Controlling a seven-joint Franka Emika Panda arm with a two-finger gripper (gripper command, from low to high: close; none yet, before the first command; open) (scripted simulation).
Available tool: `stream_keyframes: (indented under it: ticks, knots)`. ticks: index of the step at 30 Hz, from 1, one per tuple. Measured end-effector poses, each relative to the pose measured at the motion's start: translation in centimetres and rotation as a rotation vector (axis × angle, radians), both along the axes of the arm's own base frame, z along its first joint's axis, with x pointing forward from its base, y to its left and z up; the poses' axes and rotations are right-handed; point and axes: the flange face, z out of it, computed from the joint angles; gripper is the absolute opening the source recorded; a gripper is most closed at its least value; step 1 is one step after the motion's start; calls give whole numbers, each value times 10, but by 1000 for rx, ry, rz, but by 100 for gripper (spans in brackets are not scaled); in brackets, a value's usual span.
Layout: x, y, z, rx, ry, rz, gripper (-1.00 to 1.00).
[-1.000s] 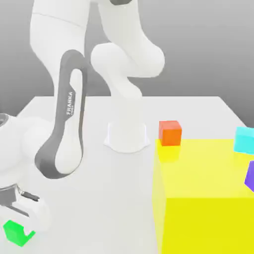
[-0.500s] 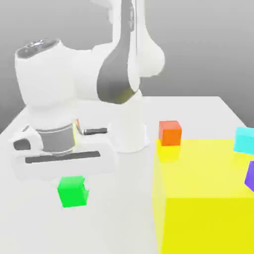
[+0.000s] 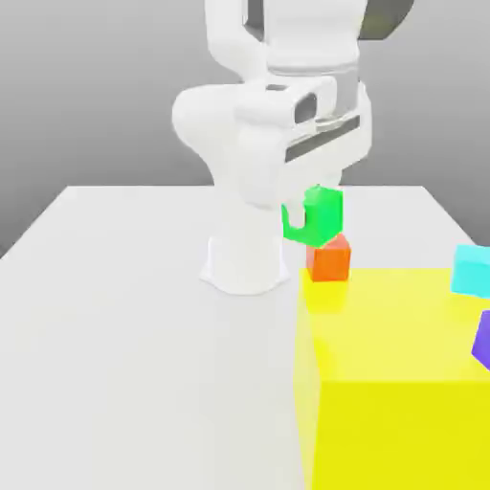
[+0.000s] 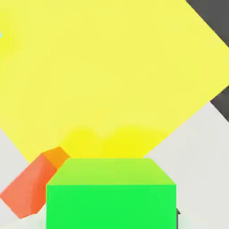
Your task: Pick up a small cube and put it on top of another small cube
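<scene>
Grey backdrop, white counter [image 3: 124, 316], arm base just beside orange cube [image 3: 329, 259] on the exterior view's left. Green cube [image 3: 314, 215] off the counter now: carried within the last second from far out on the exterior view's left of orange cube, and lifted on the way. Now hanging just above orange cube, shifted slightly toward the exterior view's left of it. Fingers [image 3: 295, 212] closed on green cube, one of them visible across its face. Contact between the two cubes: cannot tell.

Hand view: green cube [image 4: 111, 194] big and close, orange cube [image 4: 31, 185] peeking out past one side of it. Probably not squarely lined up yet.

Yellow block [image 3: 402, 364] right under orange cube, reaching toward the camera. Cyan cube [image 3: 471, 270] and purple cube [image 3: 482, 340] well apart from orange cube, toward the exterior view's right.

Meaning for task: pick done, carry nearly done. Likely left: small sideways correction over orange cube, then lowering and letting go. Risk: off-centre release, green cube tipping off onto yellow block.
</scene>
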Motion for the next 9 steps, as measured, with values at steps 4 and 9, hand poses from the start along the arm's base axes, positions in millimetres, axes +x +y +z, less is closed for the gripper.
stream_keyframes:
  ticks: [4, 9]
  knots:
    - [-20, 14, -18, -25, -13, 101, -100]
    - [-22, 14, -44, -26, -14, 106, 100]
